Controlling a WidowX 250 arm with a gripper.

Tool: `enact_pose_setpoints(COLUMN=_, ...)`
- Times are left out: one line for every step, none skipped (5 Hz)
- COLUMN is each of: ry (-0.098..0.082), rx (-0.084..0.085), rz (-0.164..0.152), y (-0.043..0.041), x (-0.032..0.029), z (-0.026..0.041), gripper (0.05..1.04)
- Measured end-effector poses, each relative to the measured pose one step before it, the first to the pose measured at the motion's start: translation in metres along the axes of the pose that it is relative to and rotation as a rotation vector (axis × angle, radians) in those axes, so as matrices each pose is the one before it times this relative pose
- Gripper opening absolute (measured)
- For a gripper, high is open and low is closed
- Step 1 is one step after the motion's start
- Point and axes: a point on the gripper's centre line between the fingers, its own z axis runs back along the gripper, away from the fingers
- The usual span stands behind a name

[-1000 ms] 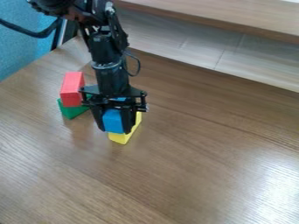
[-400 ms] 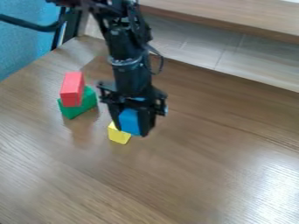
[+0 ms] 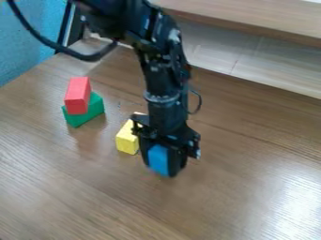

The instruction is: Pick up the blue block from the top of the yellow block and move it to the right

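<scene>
Blue block [image 3: 158, 160] beside yellow block [image 3: 127, 140]

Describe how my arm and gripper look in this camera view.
The arm is black, built of segmented, jointed sections, with a greyish ring around its lower part. A thick black cable curves off its upper part, and a thinner dark cable loops beside the ring. The gripper is black too, with a wide bracket-like body and two straight fingers.

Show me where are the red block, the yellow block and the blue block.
red block [image 3: 78, 95]: camera view, front side.
yellow block [image 3: 126, 140]: camera view, near end.
blue block [image 3: 158, 160]: camera view, front face.
</scene>
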Motion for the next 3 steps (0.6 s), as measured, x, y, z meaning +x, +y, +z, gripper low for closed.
enact_pose_setpoints(ry=0.0217, rx=0.0164, rz=-0.0248, y=-0.00849, x=0.00208, z=-0.01277, gripper=0.599)
enact_pose_setpoints(ry=-0.0095, rx=0.0079, rz=-0.0215, y=-0.00696, x=0.00681, z=-0.00141, gripper=0.645)
enact_pose_setpoints(ry=0.0017, rx=0.0011, rz=0.0004, y=-0.00031, x=-0.00041, z=0.00041, gripper=0.932)
